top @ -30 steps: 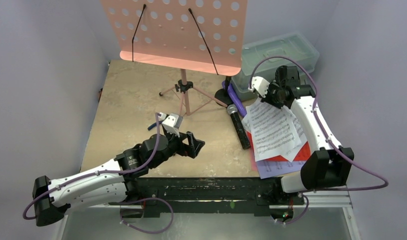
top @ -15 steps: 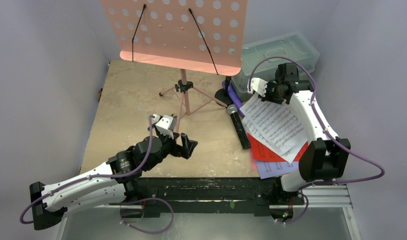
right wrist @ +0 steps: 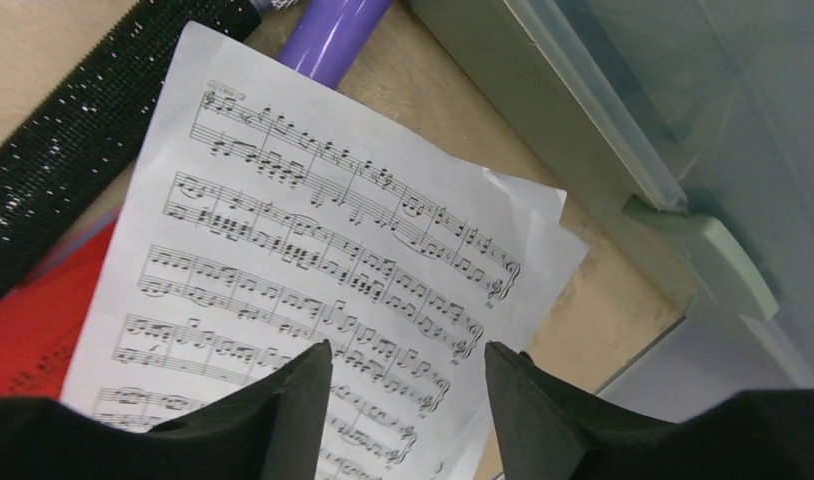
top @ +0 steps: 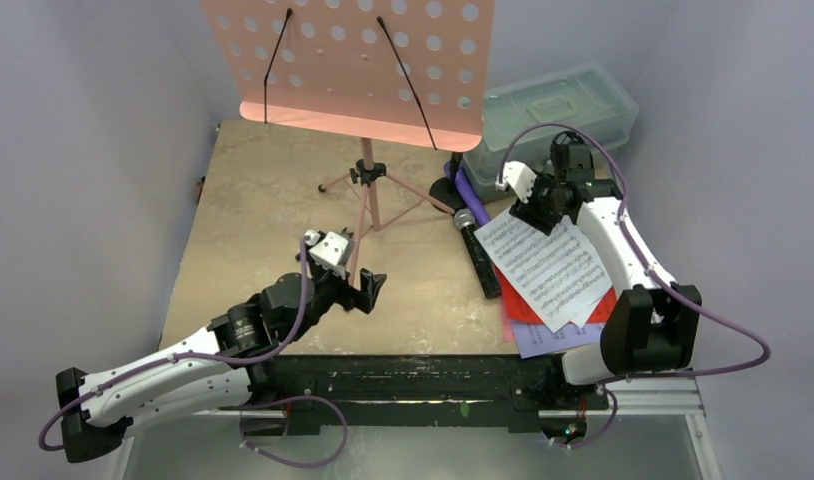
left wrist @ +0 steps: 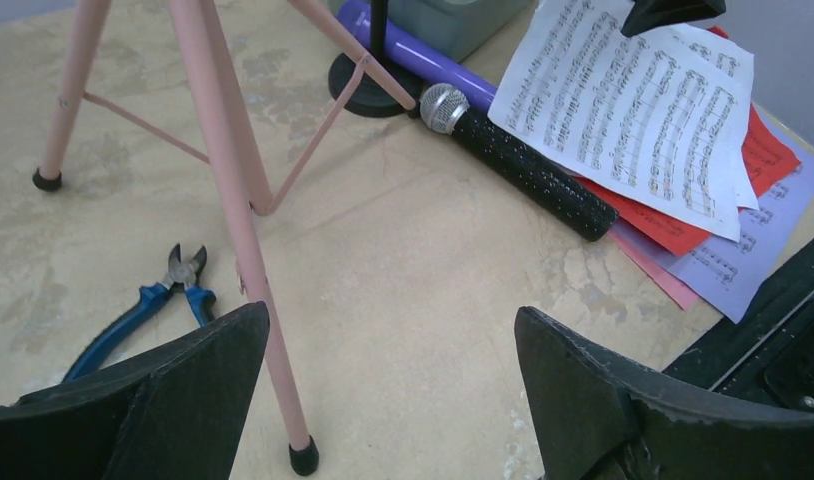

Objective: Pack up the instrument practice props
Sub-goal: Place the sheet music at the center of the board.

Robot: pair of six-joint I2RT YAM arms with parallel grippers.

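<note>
Mottled beige table (top: 263, 200) bearing: the feet of a pink tripod music rack (top: 371, 200); blue-handled pliers (left wrist: 133, 318) just beside one leg; a black silver-headed mic (left wrist: 528, 170), its head near a purple tube (left wrist: 433, 62) and a round black mic-support base (left wrist: 368, 90); a translucent lidded box (top: 553, 105) at the far right corner; a lavender music sheet (left wrist: 753, 255) beneath red (left wrist: 663, 215) and white sheets (left wrist: 633, 110)

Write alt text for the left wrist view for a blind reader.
Between two open black fingers, a pink tripod leg stands on a beige table; blue-handled pliers lie left, a black mic and music sheets upper right.
</note>
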